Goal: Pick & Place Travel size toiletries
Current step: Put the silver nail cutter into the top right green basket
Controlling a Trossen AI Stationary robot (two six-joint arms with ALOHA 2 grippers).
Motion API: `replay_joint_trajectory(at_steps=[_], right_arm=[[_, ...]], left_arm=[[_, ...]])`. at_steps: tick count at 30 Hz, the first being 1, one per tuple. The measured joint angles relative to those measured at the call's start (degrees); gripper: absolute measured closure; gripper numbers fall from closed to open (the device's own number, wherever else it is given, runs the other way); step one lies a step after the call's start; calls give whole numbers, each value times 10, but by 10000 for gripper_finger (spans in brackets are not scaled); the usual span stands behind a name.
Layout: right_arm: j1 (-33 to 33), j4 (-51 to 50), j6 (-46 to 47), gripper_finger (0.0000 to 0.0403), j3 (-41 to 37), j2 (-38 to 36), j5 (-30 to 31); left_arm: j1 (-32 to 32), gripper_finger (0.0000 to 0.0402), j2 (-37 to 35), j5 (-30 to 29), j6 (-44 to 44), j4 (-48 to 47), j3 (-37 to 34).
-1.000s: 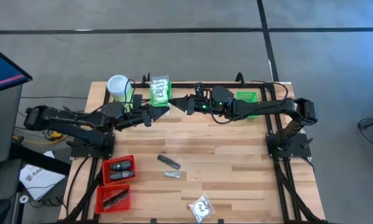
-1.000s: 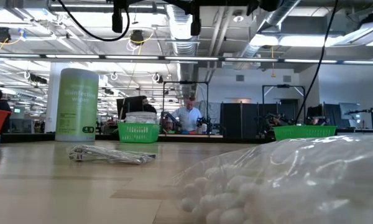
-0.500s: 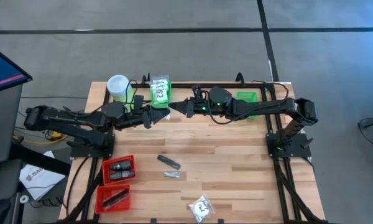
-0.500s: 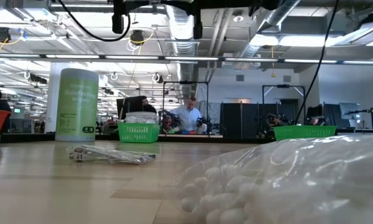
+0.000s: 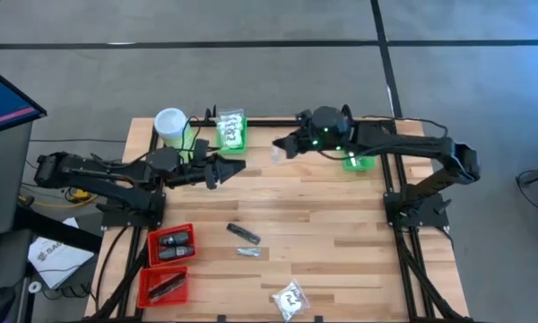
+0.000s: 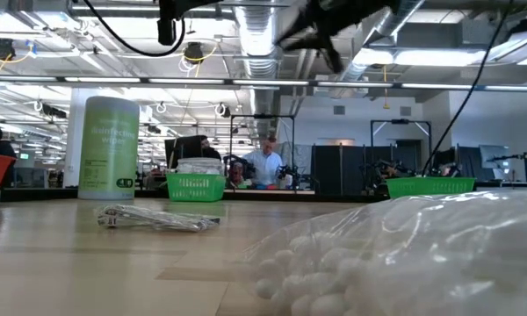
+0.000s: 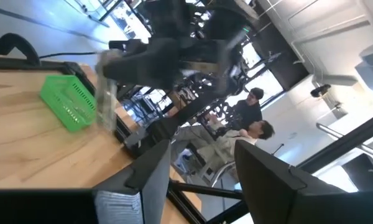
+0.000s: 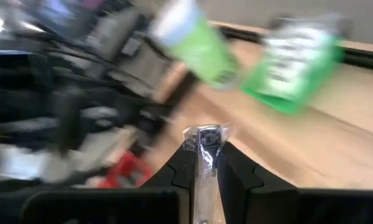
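Right claw (image 8: 203, 163) is pinching a slim silvery sachet (image 8: 206, 142) between its fingertips, held in the air near the far edge of the tabletop (image 5: 341, 233), between the two green baskets (image 5: 230, 131). I see my left claw (image 5: 235, 167) spread and empty, just in front of the left green basket. More toiletries lie nearer: a dark stick (image 5: 243, 233), a sachet (image 5: 247, 252), a white packet (image 5: 290, 299).
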Motion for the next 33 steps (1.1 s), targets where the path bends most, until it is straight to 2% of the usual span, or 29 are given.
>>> replay_joint_trajectory(at_steps=[9, 13, 22, 27, 33], right_arm=[[-128, -258, -91, 370, 0, -51, 6], [-188, -347, -135, 369, -1, -49, 38], [-287, -418, -117, 368, -76, -23, 47], [-311, -439, -119, 368, -136, -20, 54], [-316, -403, -114, 366, -171, -20, 63]], left_arm=[[-17, 241, 0, -2, 14, -1, 0], [-26, 246, 1, -15, 14, -2, 0], [-31, 251, 1, -24, 15, -4, 0], [-31, 251, 1, -24, 15, -5, 0], [-31, 251, 1, -31, 15, -6, 0]])
